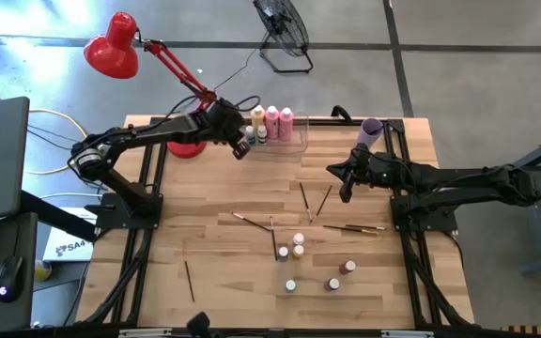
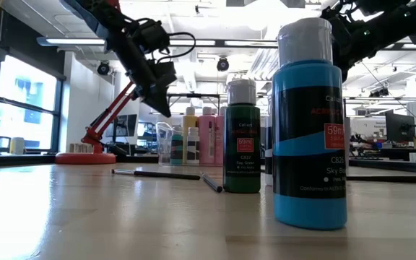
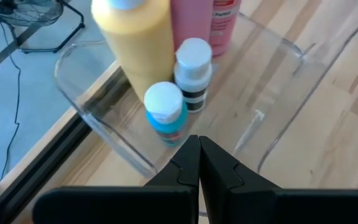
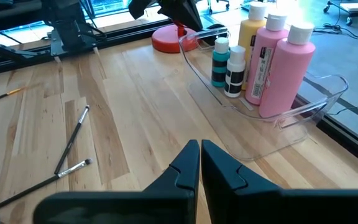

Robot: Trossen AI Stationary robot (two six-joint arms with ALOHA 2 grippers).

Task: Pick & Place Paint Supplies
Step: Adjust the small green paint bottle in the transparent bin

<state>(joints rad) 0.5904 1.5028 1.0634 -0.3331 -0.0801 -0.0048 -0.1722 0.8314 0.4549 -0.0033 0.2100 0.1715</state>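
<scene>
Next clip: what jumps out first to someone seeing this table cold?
A red desk lamp leans over the table's far left corner. Beside it, the clear plastic bin at the far edge holds a yellow-orange bottle, two pink bottles and two tiny white-capped ones, with the left end effector shut just above it. Paintbrushes and more tiny bottles lie scattered mid-table; the right end effector, shut, hovers nearby.

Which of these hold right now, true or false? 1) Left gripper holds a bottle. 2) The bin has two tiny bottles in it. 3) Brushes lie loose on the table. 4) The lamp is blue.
1) False: the left gripper is shut and empty above the clear bin.
2) True: a teal bottle and a white bottle.
3) True: paintbrushes lie loose on the table.
4) False: the lamp is red.
</scene>
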